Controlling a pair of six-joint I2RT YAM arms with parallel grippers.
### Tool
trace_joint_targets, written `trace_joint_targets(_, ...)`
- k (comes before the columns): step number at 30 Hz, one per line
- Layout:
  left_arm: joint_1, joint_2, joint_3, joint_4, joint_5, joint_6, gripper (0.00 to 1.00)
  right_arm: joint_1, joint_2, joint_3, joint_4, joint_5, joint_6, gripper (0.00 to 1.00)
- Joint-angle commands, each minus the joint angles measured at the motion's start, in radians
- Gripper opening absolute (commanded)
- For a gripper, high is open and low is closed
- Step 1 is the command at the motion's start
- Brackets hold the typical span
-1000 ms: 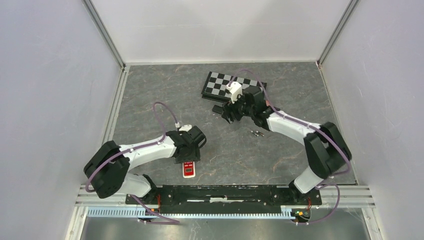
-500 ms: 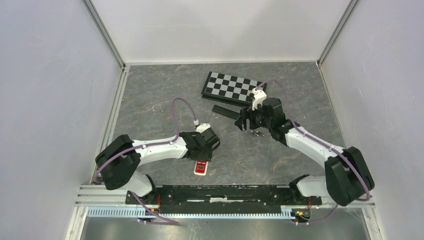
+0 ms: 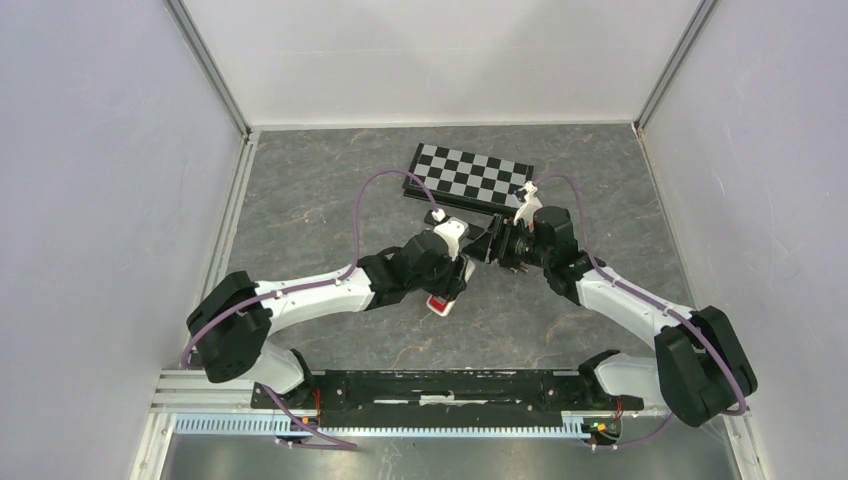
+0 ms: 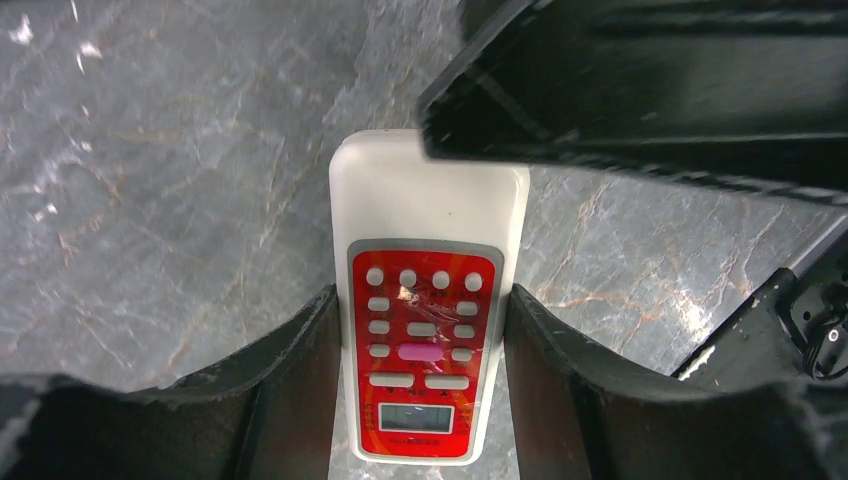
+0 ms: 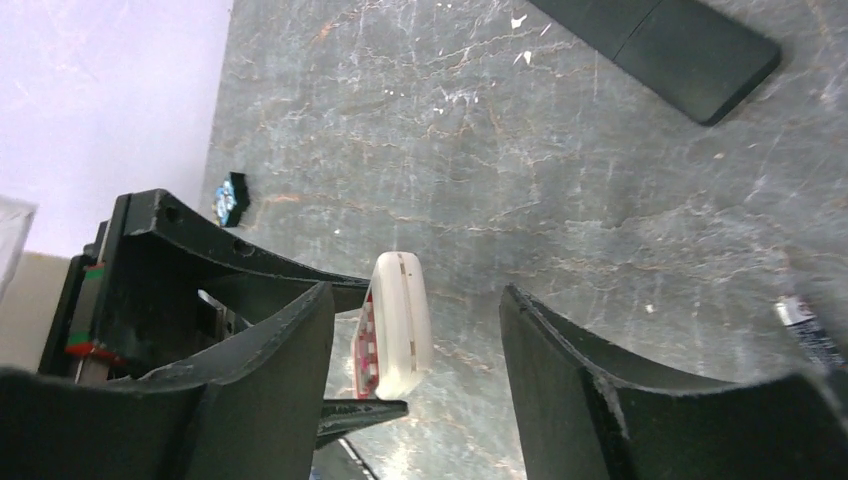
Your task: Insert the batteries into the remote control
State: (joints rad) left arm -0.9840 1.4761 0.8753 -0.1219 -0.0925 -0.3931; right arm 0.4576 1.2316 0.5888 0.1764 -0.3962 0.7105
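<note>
The left jaws [image 4: 422, 300] are clamped on the long sides of the white remote control with a red button face [image 4: 420, 330]. Its long axis runs straight out from the wrist, display end nearest. The right jaws [image 5: 415, 298] stand apart on either side of its blank far end (edge-on there). Two slim cylindrical batteries lie on the grey marbled desk [image 5: 500, 150] beside them.

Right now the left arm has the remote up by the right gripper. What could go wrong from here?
1. The left gripper holds the remote around its middle; the open right gripper closing on the free end could twist it loose.
2. The grippers are crowded, so they may collide.
3. Two batteries lie on the table near the right gripper and could be knocked away.
</note>
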Motion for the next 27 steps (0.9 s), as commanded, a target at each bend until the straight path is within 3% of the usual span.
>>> trace_joint_targets(1,-0.004,-0.024,0.041,0.106,0.005,0.139,0.32,-0.001,0.040,0.001,0.075,-0.059,0.129,0.63)
trace_joint_targets(8,-0.003,-0.024,0.044,0.153,-0.006,0.177,0.31,0.010,0.075,0.000,0.062,-0.100,0.149,0.53)
trace_joint_targets(15,-0.004,-0.016,0.056,0.158,-0.005,0.225,0.36,0.019,0.104,0.008,0.119,-0.140,0.230,0.22)
trace_joint_targets(17,-0.004,-0.020,0.059,0.150,-0.022,0.236,0.44,0.019,0.095,0.010,0.119,-0.120,0.248,0.15)
trace_joint_targets(21,-0.004,-0.044,0.046,0.153,-0.089,0.265,0.90,0.019,0.061,0.004,0.113,-0.040,0.319,0.08)
trace_joint_targets(22,-0.004,-0.056,0.039,0.158,-0.106,0.281,0.97,0.019,0.050,0.001,0.108,-0.015,0.347,0.08)
trace_joint_targets(27,-0.004,-0.110,-0.007,0.176,-0.119,0.447,1.00,0.019,0.013,0.011,0.059,0.117,0.481,0.06)
